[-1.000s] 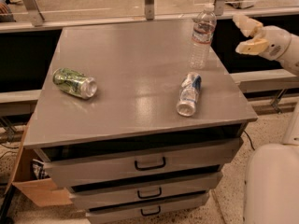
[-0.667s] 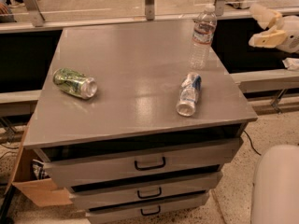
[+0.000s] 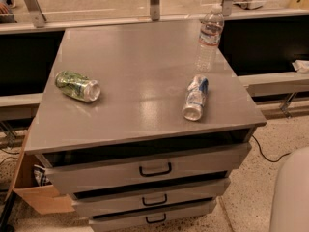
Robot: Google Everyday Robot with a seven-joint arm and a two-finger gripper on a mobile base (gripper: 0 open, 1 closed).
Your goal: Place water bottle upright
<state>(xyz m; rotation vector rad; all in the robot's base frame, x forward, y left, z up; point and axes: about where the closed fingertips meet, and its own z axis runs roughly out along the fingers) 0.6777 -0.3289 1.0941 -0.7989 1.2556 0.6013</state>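
Biggest thing in shot is the grey cabinet, its flat top filling the middle of the view. Below the top sit 3 drawers, each with a dark handle and a dark gap above it. What is inside them is hidden.

At the bottom right corner, a white rounded part of the robot's body bulges into view. Down at the lower left, a cardboard box stands on the floor against the cabinet. Something printed pokes up inside it, too small to make out.

Now the water bottle: it stands upright at the back right corner of the cabinet top, with nothing touching it. It has a clear ribbed body, a white cap, and a white label with red and blue print.

On the left side of the top, the green patterned can lies on its side. The crushed silver-and-blue can lies on its side at the right front, one end toward the camera, well apart from the bottle.

The gripper is just a pale yellowish sliver at the top right edge, well away from the bottle, and I cannot tell its state.
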